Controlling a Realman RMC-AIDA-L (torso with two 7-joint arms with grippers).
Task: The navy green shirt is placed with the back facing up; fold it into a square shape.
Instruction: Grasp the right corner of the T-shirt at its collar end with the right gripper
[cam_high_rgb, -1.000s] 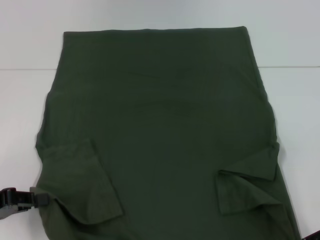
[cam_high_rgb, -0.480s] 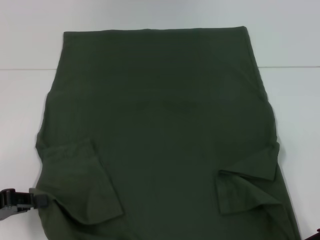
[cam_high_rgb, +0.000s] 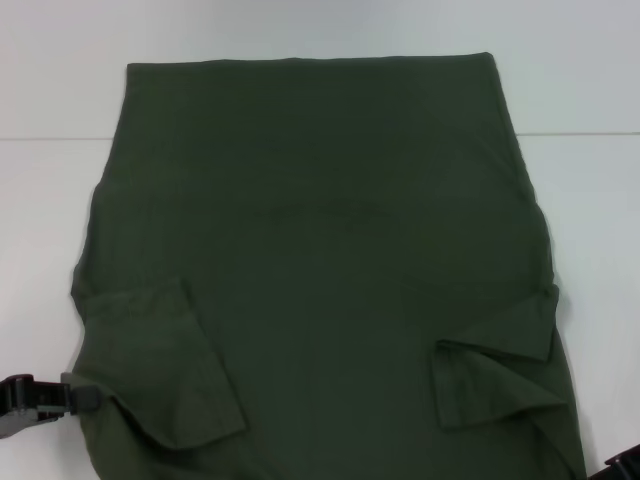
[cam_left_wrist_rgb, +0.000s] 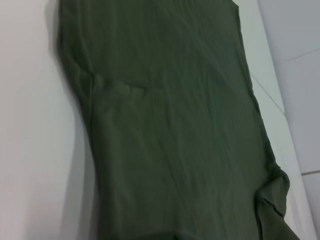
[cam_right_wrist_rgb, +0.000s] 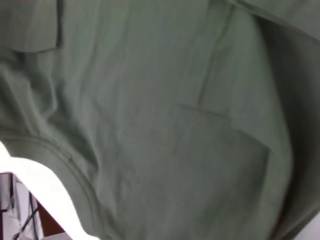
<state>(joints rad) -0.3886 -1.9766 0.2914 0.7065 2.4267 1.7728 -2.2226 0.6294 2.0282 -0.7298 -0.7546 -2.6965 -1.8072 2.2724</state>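
On the white table (cam_high_rgb: 40, 220), the navy green shirt (cam_high_rgb: 320, 250) lies back up, sleeves tucked inward; the left gripper (cam_high_rgb: 70, 397) touches its near-left edge, jaw state indiscernible, where a shallow grasp could slip.

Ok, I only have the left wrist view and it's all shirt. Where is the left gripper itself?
Observer: In the head view the left gripper sits at the left edge of the navy green shirt, beside the folded-in left sleeve.
Operator: And the right one?
Observer: Only a dark corner of the right gripper shows, just off the shirt's near right corner.
Operator: Is the far hem tidy?
Observer: Yes, the far hem lies straight and flat on the white table.
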